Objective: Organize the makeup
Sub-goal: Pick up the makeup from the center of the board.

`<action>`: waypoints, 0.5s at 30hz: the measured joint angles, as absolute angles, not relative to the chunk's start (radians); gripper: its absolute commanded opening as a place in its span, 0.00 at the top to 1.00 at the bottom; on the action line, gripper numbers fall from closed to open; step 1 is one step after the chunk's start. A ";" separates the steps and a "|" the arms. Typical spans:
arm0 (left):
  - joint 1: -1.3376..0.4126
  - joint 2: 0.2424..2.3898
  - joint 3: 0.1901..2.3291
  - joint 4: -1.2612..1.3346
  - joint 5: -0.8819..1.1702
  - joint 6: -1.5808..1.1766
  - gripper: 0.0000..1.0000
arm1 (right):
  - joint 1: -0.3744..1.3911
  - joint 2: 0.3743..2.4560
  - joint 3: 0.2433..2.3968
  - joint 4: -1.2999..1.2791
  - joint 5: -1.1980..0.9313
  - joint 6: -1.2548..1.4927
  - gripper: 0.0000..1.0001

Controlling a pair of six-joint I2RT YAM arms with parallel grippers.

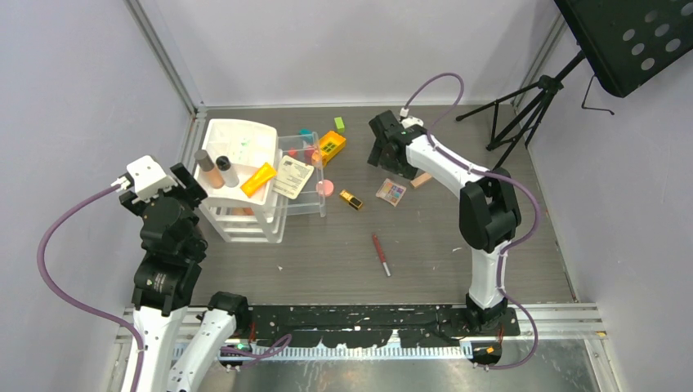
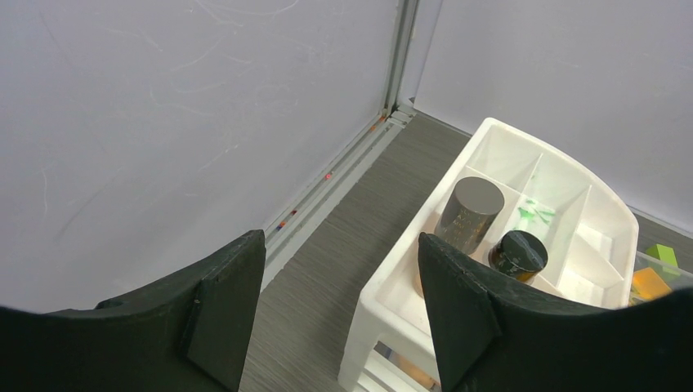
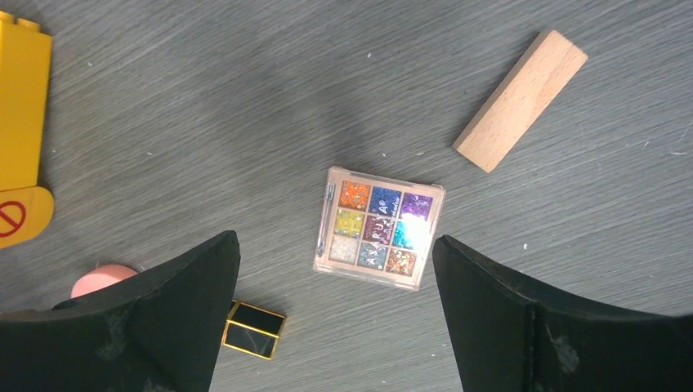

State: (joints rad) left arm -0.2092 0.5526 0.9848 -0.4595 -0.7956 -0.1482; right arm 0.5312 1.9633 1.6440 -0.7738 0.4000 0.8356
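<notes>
Glittery and multicoloured, the square eyeshadow palette (image 3: 380, 229) lies flat on the grey table (image 3: 245, 98), well apart from the white organiser (image 1: 237, 143), and it sits directly below the right gripper (image 3: 335, 245), whose jaws are spread wide with nothing between them. The spread looks chosen to straddle the palette's full width, since a thin, flat case probably has to be pinched by its opposite edges. A wooden block (image 3: 520, 100) lies near the palette's upper right corner, and the gold-black lipstick (image 3: 255, 329) lies close to the left finger (image 3: 163, 310), so a straight descent might nudge either one. The pink compact (image 3: 102, 278) shows partly behind that same finger, beside the yellow brick (image 3: 20, 106), which is not makeup. The left gripper (image 2: 339, 302) hangs parted and empty beside the organiser, likely parked out of the way while the right arm works. Two dark-capped tubes (image 2: 478, 208) stand upright in the organiser's near compartments, and an orange tube (image 1: 258, 180) rests slanted at its right edge. The red pencil (image 1: 381, 254) lies alone nearer the arm bases, not yet put away, so much of the sorting seems to remain
</notes>
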 measured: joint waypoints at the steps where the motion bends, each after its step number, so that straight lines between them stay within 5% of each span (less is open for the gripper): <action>1: -0.209 0.553 0.985 -0.459 -0.794 -0.148 0.29 | 0.529 1.968 1.644 -0.774 0.395 0.842 0.07; 15: -0.209 0.553 0.985 -0.459 -0.788 -0.148 0.30 | 0.526 2.022 1.644 -0.785 0.355 0.902 0.07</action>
State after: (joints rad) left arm -0.2092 0.5526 0.9848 -0.4595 -0.7876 -0.1482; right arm 0.5259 2.0216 1.6440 -0.7853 0.3546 0.9020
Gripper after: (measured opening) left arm 0.704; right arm 0.925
